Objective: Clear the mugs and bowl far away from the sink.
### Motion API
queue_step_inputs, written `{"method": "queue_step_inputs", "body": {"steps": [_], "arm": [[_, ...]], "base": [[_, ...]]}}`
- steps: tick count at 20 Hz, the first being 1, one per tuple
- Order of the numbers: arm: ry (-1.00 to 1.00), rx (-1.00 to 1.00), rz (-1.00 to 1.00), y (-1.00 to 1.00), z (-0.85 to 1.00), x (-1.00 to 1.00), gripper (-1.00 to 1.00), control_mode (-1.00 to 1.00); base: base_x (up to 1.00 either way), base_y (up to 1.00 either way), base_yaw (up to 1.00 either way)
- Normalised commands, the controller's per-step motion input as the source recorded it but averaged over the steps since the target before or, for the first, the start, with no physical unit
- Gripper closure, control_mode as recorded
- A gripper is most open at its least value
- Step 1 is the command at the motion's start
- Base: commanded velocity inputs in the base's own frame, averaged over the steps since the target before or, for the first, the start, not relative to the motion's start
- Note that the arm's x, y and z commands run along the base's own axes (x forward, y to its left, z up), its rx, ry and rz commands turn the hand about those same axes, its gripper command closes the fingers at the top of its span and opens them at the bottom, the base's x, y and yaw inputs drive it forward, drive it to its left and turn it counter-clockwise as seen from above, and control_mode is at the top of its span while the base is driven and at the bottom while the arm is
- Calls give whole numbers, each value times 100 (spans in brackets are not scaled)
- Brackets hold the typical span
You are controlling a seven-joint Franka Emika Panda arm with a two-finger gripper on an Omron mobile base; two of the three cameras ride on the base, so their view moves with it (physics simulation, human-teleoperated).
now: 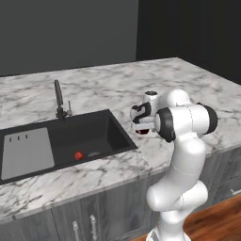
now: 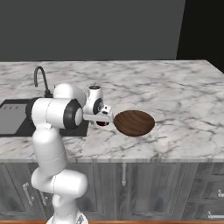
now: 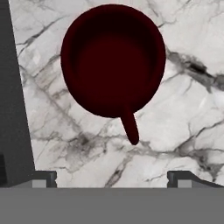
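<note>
Dark red mug (image 2: 103, 123) mostly hidden behind pincer (image 2: 101, 121); sink (image 2: 13, 118) cut by left edge.

Counter (image 2: 183, 100): white-grey veined marble look, smooth with a slight sheen; sink (image 1: 89, 136) matt black, its drain panel (image 1: 26, 153) pale grey and matt, tap (image 1: 58, 96) dark and dull like metal. Bowl (image 2: 134, 122) reads as brown wood with visible grain, satin finish. Directly ahead of the dark matt fingertips (image 3: 43, 178), a mug (image 3: 113, 59) looks deep maroon, smooth and unglossed inside, handle (image 3: 130, 128) the same finish.
</note>
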Motion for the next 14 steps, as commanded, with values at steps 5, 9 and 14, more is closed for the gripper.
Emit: {"method": "queue_step_inputs", "body": {"steps": [5, 9, 14], "arm": [[-4, 2, 7, 0, -19, 22, -100, -100], [-5, 3, 6, 0, -26, 31, -100, -100], [-3, 1, 5, 0, -17, 36, -100, -100]], "base": [[0, 0, 0], [0, 0, 0], [0, 0, 0]]}}
